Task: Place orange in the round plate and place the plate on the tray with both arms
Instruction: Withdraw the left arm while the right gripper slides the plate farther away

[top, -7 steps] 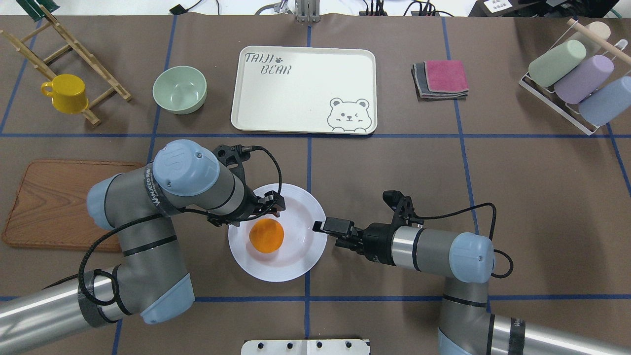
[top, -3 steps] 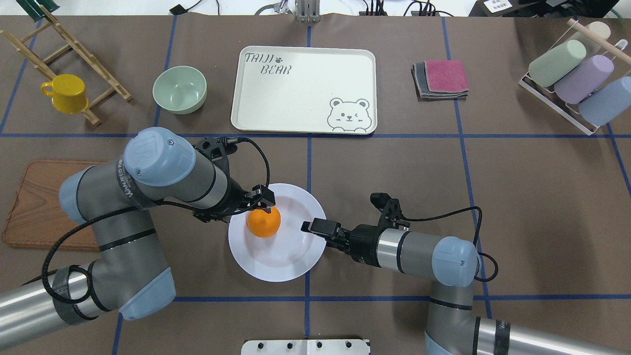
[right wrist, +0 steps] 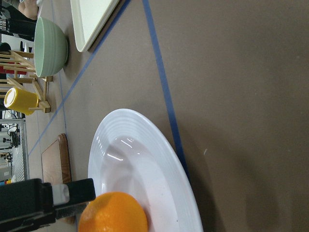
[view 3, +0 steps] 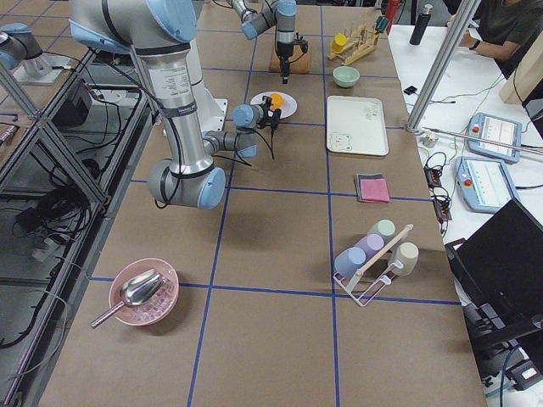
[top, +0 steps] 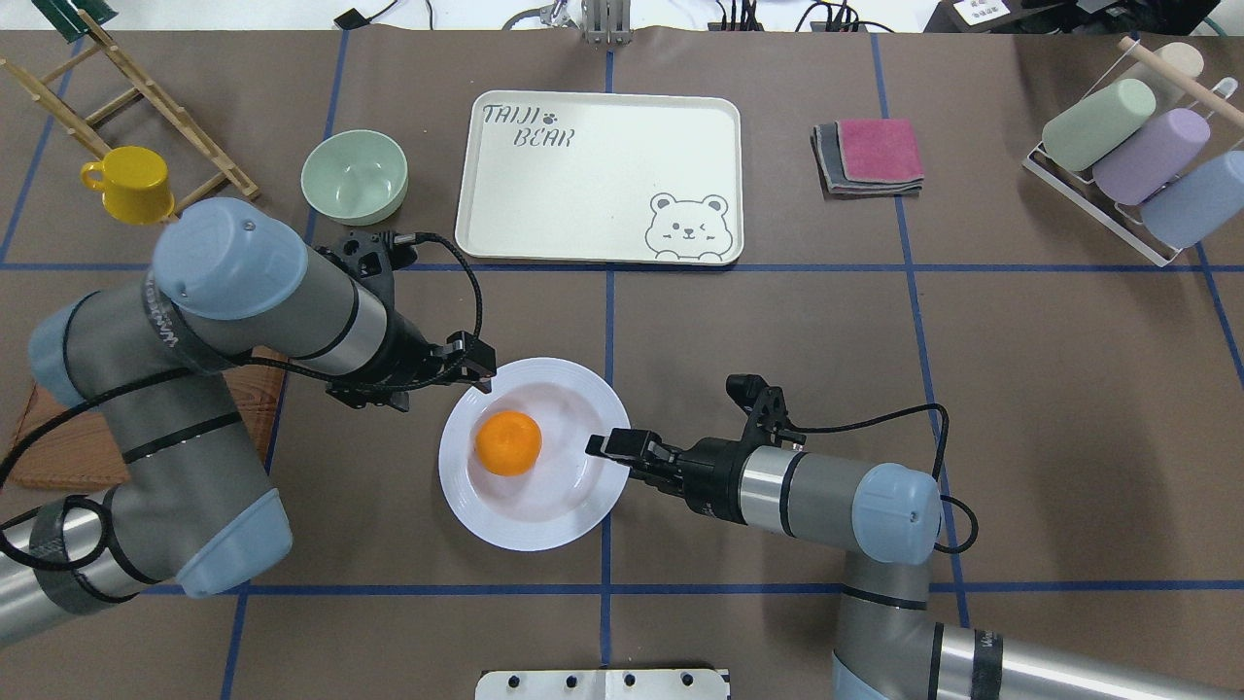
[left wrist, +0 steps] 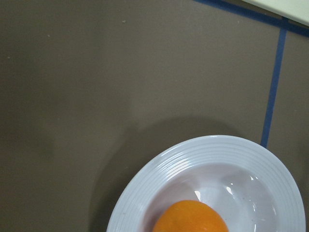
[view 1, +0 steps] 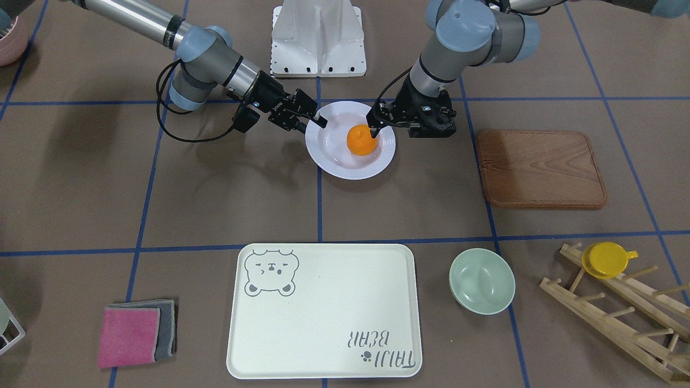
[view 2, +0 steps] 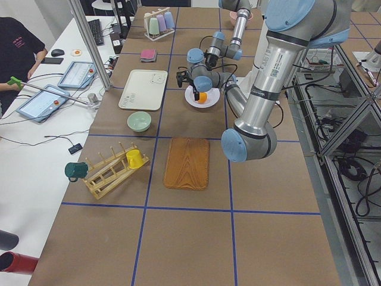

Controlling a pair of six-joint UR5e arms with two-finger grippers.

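Table [top: 1020,408] | left end effector [top: 478,367] spread, empty | right end effector [top: 599,445] at round plate [top: 569,513]

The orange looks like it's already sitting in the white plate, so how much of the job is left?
Done: the orange lies in the round plate. In hand: the right gripper is at the plate's rim, grip unclear, and the left gripper hangs open by the opposite rim. Left: both must lift the plate, which sits on the table, onto the tray.
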